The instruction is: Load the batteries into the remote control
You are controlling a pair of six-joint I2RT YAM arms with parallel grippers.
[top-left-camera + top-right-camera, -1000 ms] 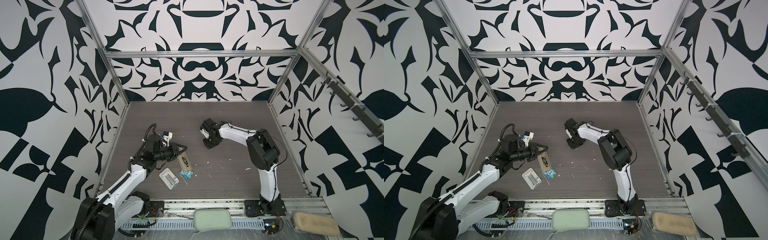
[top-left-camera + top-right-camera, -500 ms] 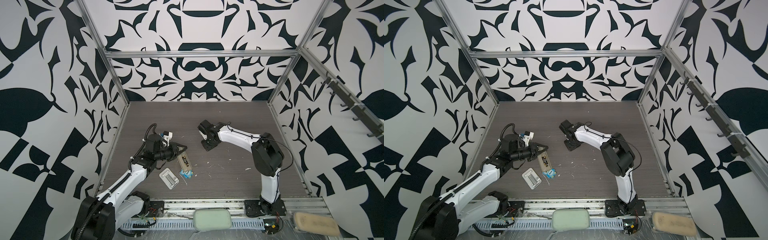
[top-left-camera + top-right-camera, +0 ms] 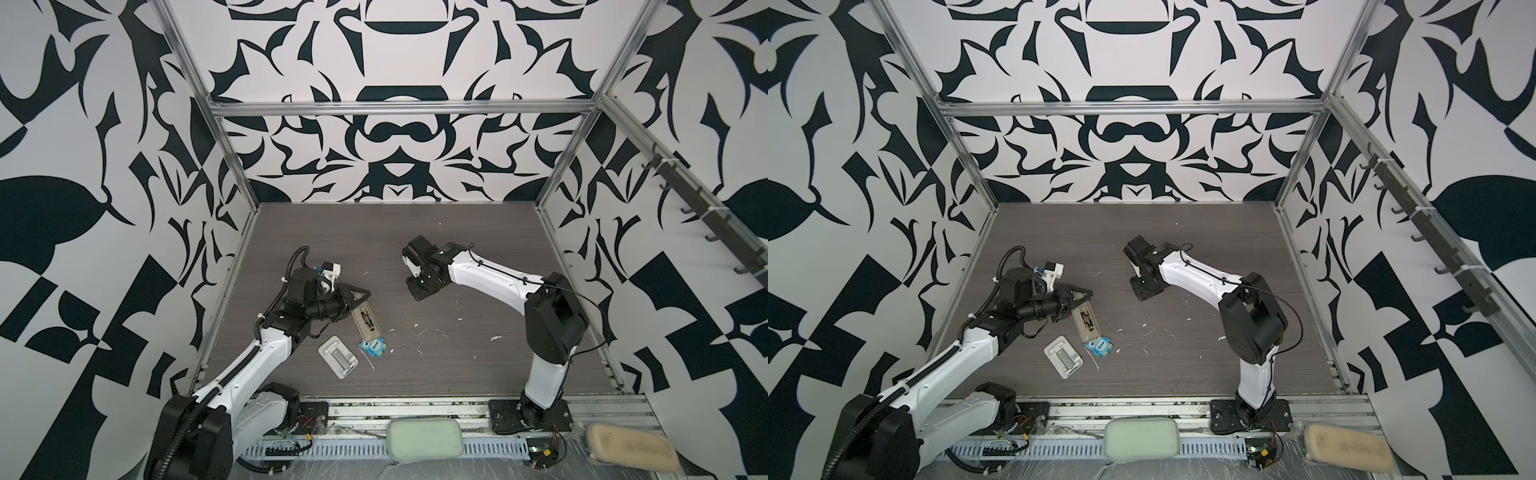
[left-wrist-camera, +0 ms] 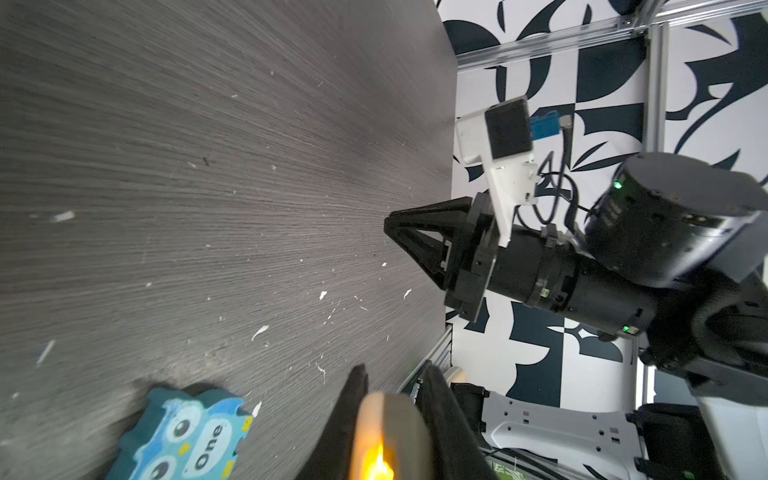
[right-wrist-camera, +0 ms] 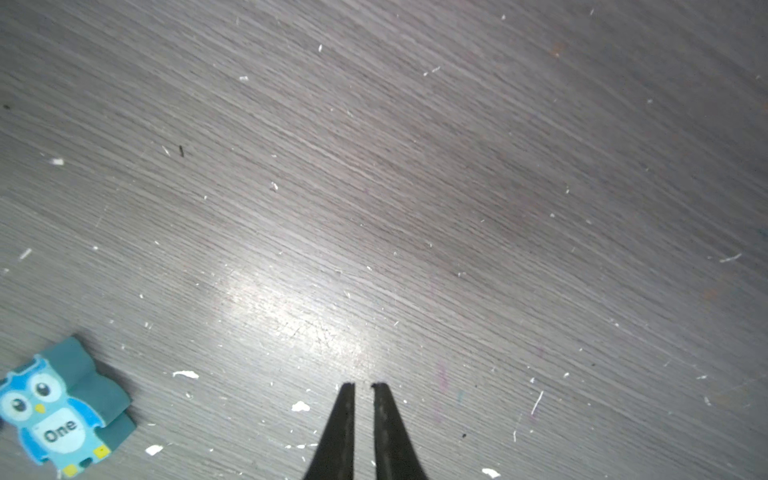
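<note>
Wood-grain tabletop [image 4: 208, 166], remote control [image 4: 390, 419] end blurred between left fingers [image 4: 351, 419]

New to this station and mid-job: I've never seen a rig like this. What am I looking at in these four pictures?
Two white robot arms work at a grey table inside a patterned booth. Two pictures look down from overhead and are nearly identical; the other two come from a camera on each arm's wrist. The left arm has its jaws closed on one end of the remote control, back side up, with what look like batteries in its open bay. Near it lie a white tray and a blue owl. The right arm points its jaws down at the table; they are almost closed and hold nothing.
</note>
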